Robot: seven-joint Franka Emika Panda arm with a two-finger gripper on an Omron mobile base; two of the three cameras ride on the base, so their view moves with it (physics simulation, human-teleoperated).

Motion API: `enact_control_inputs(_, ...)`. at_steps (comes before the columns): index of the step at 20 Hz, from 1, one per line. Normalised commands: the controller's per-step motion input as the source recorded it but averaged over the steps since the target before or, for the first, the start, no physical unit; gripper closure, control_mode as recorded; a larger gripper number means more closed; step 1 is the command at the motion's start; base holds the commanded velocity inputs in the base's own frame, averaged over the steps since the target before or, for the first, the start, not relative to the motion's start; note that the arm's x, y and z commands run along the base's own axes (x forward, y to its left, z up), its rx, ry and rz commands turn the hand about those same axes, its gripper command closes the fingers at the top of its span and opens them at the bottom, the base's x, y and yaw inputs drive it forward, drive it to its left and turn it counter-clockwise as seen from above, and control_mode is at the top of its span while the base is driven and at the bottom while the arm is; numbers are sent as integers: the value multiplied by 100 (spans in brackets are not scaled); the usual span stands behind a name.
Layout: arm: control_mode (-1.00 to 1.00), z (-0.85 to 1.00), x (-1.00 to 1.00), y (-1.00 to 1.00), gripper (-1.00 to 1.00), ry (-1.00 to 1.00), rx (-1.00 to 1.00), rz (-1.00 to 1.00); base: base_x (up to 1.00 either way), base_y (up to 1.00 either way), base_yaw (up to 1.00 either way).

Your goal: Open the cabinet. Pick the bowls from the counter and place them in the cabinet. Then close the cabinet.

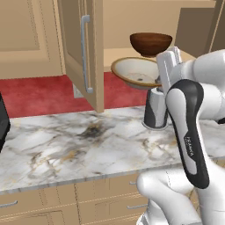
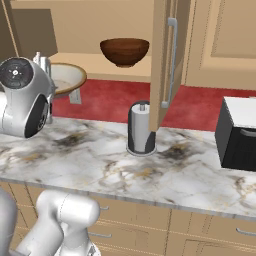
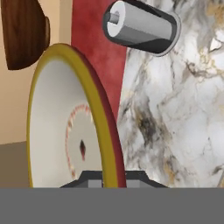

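gripping the rim of the cream-white bowl (image 3: 61, 127), your gripper (image 3: 109, 177) is sitting closed down on it, one finger either side of the tan edge in the hand view. you are holding that bowl up off the counter (image 1: 66, 145), at about the level of the cabinet (image 2: 100, 30) floor, with part of it reaching over the shelf's front edge; from the left base view it is tilting slightly and hanging just in front of the open shelf. the dark wooden bowl (image 1: 150, 43) is already resting inside the cabinet, further back on the shelf and apart from the one you are carrying. both cabinet doors are standing open: you are seeing the left door (image 1: 83, 52) edge-on with its silver bar handle (image 1: 85, 52) facing you. the grey canister (image 2: 141, 129) is standing upright on the marble, below the open shelf and just beside the lower corner of the right door (image 2: 162, 65). a black appliance (image 2: 239, 132) is sitting on the counter well off to the right
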Motion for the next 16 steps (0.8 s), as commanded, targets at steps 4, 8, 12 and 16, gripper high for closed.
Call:
enact_control_inputs(4, -100, 0, 0, 0, 100, 0, 2, 0, 0, 0, 0)
enact_control_inputs(8, -100, 0, -3, 29, 100, 0, 0, 0, 0, 0, 0)
enact_control_inputs(12, -100, 1, -7, 45, 100, 0, 0, 0, 0, 0, 0)
enact_control_inputs(16, -100, 9, 1, 33, 100, 0, 0, 0, 0, 0, 0)
